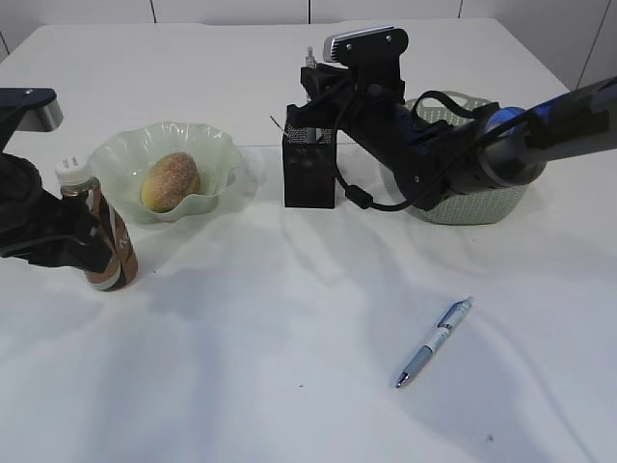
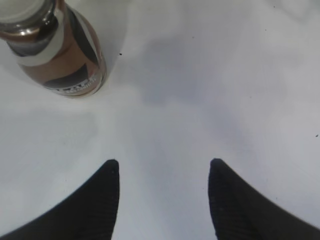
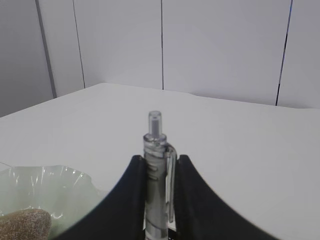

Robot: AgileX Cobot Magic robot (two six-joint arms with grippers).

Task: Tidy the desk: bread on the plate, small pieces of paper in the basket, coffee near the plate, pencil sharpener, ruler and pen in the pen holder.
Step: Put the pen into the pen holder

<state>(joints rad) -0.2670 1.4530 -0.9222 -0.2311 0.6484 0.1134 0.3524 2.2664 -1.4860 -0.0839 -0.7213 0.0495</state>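
- Pen (image 3: 159,170) number one stands upright, clamped between the two dark fingers (image 3: 131,195) of the right gripper (image 3: 159,172); its clear clicker end and metal clip poke up above the fingertips.
- From across the room, that right gripper (image 1: 313,96) sits directly above the black pen holder (image 1: 308,169), with the pen's top just showing at the gripper.
- A second pen (image 1: 435,341), blue and silver, lies flat on the white table (image 1: 289,386), well apart from the holder, toward the near right.
- Behind the right arm is the pale green basket (image 1: 472,207), mostly hidden by the arm; I cannot tell what is in it.
- The bread (image 1: 171,180) sits inside the wavy-edged green plate (image 1: 217,145), left of the holder.
- The coffee bottle (image 1: 96,231) stands upright just in front of the plate, to its left.
- The left gripper (image 2: 164,172) has its fingers spread apart with nothing between them, only bare table; the coffee bottle (image 2: 55,47) stands near it, beyond the left fingertip, not touching.
- In the room view the left arm (image 1: 43,231) is beside that bottle at the left edge.
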